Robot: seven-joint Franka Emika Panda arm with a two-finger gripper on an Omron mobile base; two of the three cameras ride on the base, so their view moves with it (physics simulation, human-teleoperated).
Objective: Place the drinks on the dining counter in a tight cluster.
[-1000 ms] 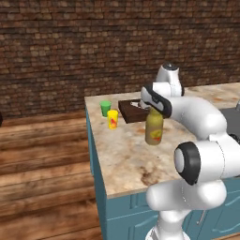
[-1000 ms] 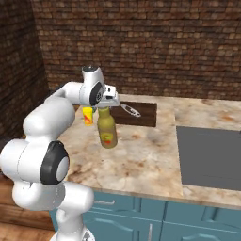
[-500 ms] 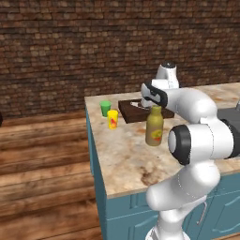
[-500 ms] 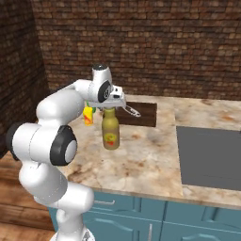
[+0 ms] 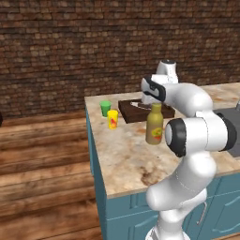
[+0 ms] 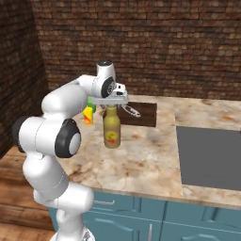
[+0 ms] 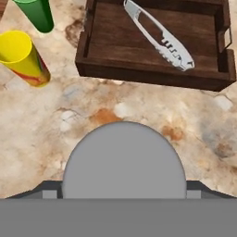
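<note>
One of the drinks, a fat olive-yellow bottle (image 5: 154,127) (image 6: 112,132) with a yellow-red label, hangs upright just above the marbled dining counter (image 5: 126,157) (image 6: 146,162). My gripper (image 5: 153,96) (image 6: 111,100) hangs directly over it, closed, with the bottle's top held between the jaws. Seen from the hand, the bottle's round grey cap (image 7: 124,159) sits close below, at the bottom centre.
A dark wooden tray (image 5: 127,112) (image 6: 147,115) (image 7: 139,74) holding metal tongs (image 7: 159,37) lies just behind the bottle. A green cup (image 5: 106,108) (image 7: 37,14) and a yellow cup (image 5: 113,119) (image 6: 88,116) (image 7: 23,58) stand near the counter's left edge. The inset sink (image 6: 212,155) is to the right.
The arm's elbow and upper links have risen slightly, a little away from the cameras. The bottle has moved along with the hand, which grips it by its top.
</note>
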